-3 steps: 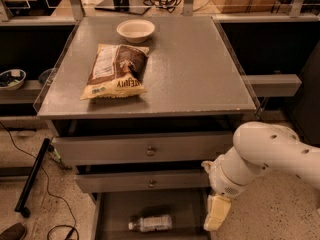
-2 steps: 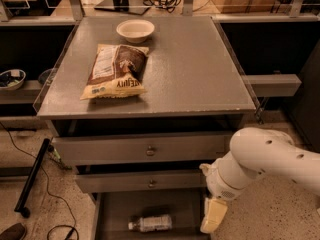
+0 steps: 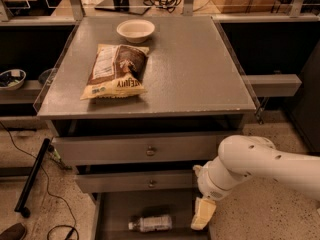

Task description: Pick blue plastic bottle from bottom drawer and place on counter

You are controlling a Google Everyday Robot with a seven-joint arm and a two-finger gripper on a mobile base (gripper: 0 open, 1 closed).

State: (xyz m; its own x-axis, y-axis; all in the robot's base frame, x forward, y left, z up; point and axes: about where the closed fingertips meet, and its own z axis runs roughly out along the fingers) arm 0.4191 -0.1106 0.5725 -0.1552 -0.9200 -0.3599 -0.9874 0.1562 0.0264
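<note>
Leftward slides the gripper (image 3: 203, 214), closer to the bottle than a second ago, and the white arm (image 3: 260, 166) has swung in with it from the right. It now hangs low in front of the cabinet, over the right-hand end of the open bottom drawer (image 3: 115, 209), below the front of the middle drawer (image 3: 145, 182). The jaws are wide open; only a pale cream tip shows, pointing down.

And the blue plastic bottle (image 3: 150, 223)? It hasn't budged! It lies on its side on the flat grey drawer floor with its white cap pointing left, and the gripper sits just beside its right end with a small gap between them, not touching.

Up top, the bench (image 3: 200, 74) carries a yellow-brown snack bag (image 3: 116, 71) lying flat on its left half. A pale bowl (image 3: 135, 30) stands behind the bag near the back edge. The top drawer (image 3: 135, 149) is pulled out only a little under the bench, and the middle drawer stands a little further out.
</note>
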